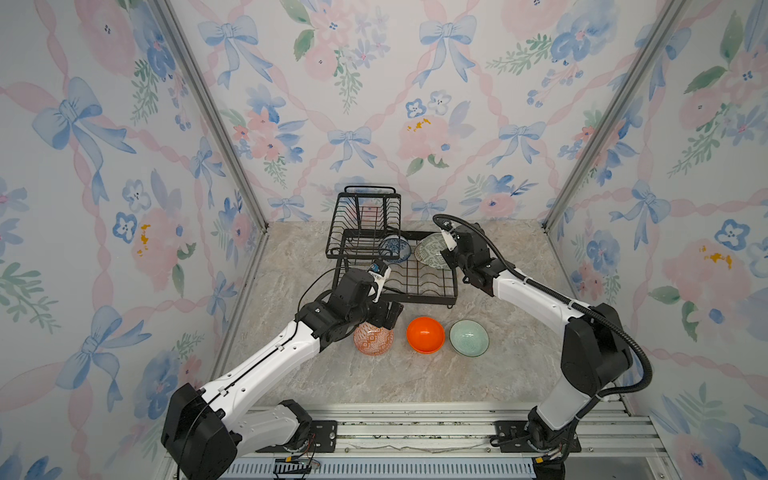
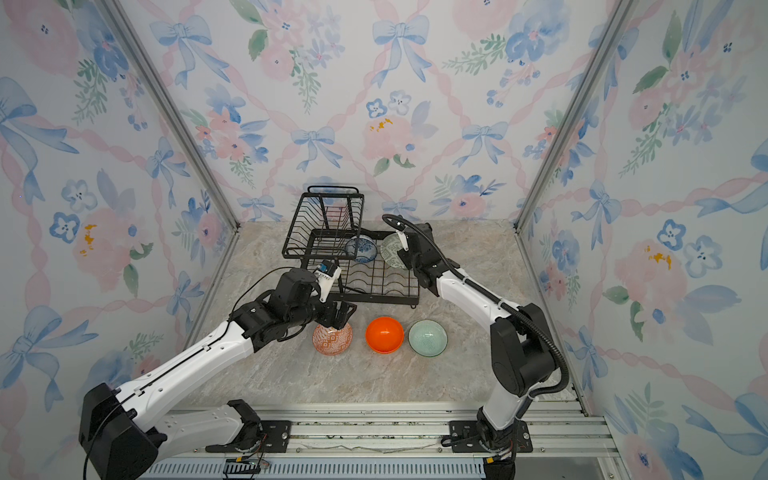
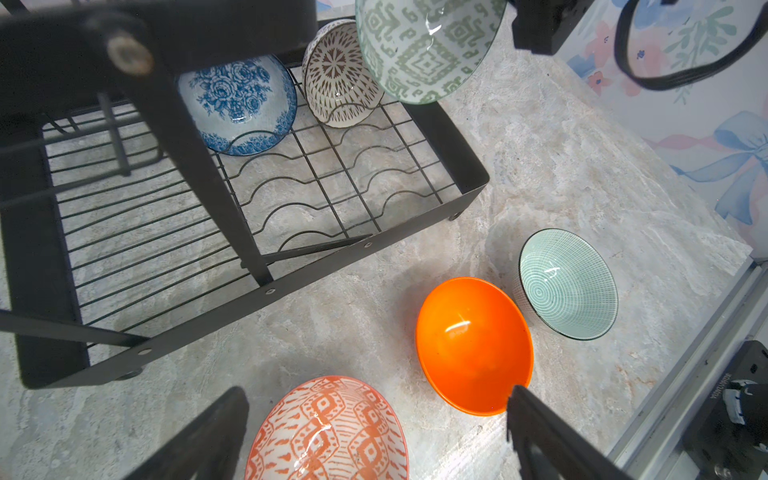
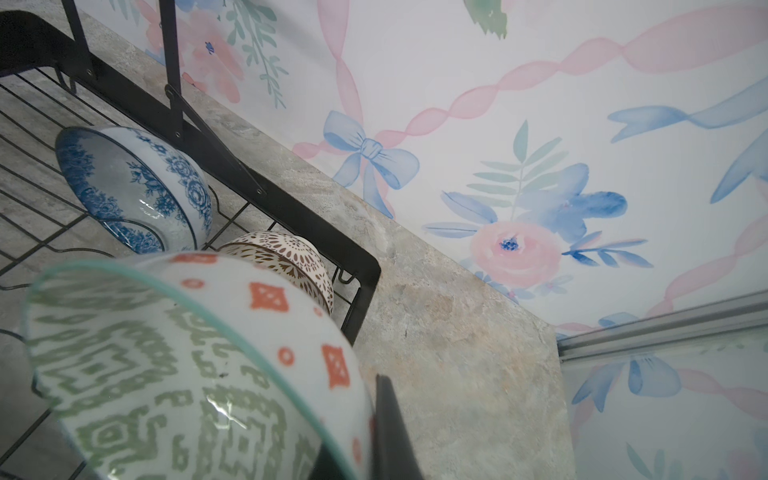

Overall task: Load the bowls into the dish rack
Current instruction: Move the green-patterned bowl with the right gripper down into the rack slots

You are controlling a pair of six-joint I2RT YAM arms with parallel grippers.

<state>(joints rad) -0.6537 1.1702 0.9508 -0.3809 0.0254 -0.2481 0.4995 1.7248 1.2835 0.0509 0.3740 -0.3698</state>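
Right wrist view is showing right jaws pinching the grey-green bowl (image 4: 145, 374), possibly crowding the lattice bowl (image 4: 282, 253) and risking chipping; left jaws hanging spread.

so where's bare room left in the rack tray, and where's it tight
Free: the tray's wavy slots in front of the blue bowl, the straight-wire half beside them, and the table in front of the orange bowl. Crowded: the tray's far corner, where the blue bowl, brown bowl and held green bowl bunch.
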